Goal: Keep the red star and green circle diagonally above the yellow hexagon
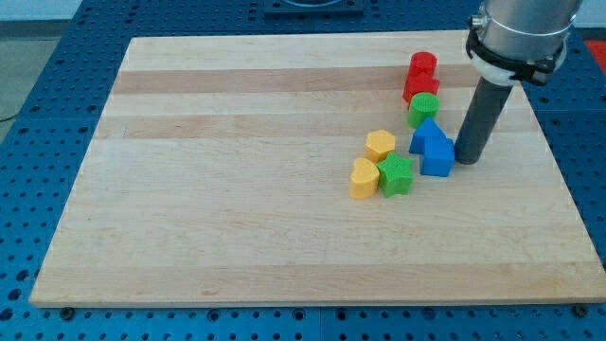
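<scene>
Yellow hexagon (381, 144) left of tool tip (468, 158), apart

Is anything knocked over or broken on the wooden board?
Nothing stands out. The blocks sit flat in one cluster: green circle below two red blocks, yellow hexagon lower left. My tip is beside the blue blocks.

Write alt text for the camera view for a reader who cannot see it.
My tip rests just right of two blue blocks on a wooden board. Above them sit a green circle and two red blocks; to their left, a yellow hexagon, yellow heart and green star.
</scene>
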Action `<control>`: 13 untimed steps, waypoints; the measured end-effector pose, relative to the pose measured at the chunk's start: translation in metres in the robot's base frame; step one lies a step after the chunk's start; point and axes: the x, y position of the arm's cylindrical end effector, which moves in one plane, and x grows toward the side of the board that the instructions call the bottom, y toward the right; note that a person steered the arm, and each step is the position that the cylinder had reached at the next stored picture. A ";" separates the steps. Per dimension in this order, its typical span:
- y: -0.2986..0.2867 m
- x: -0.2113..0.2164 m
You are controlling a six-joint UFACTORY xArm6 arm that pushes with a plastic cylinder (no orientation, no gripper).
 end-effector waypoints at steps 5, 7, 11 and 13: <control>0.077 -0.069; 0.074 -0.104; -0.007 -0.109; -0.033 -0.108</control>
